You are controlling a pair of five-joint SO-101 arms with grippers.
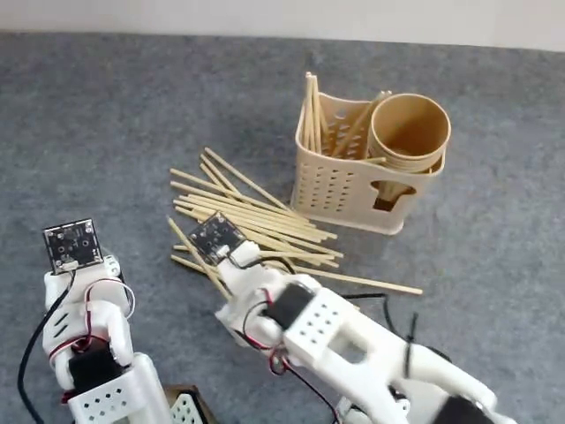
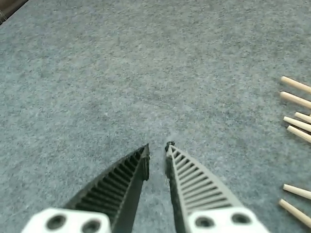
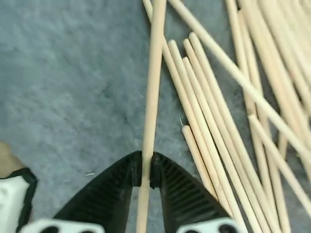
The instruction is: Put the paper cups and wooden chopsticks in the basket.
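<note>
pinching one chopstick at the seven o'clock edge of the loose pile, your right gripper is clamped on it, your left gripper sits over gray carpet with jaws slightly apart and empty, and the basket holding the cups stands at two o'clock from the pile.

The chopstick pinched in the right gripper loses both ends to the picture's edges, one beyond the fingertips, one back between the fingers. From above, its camera board hides those fingers. Off to one side of the left gripper fingers, loose chopsticks are cut to mere ends.
</note>
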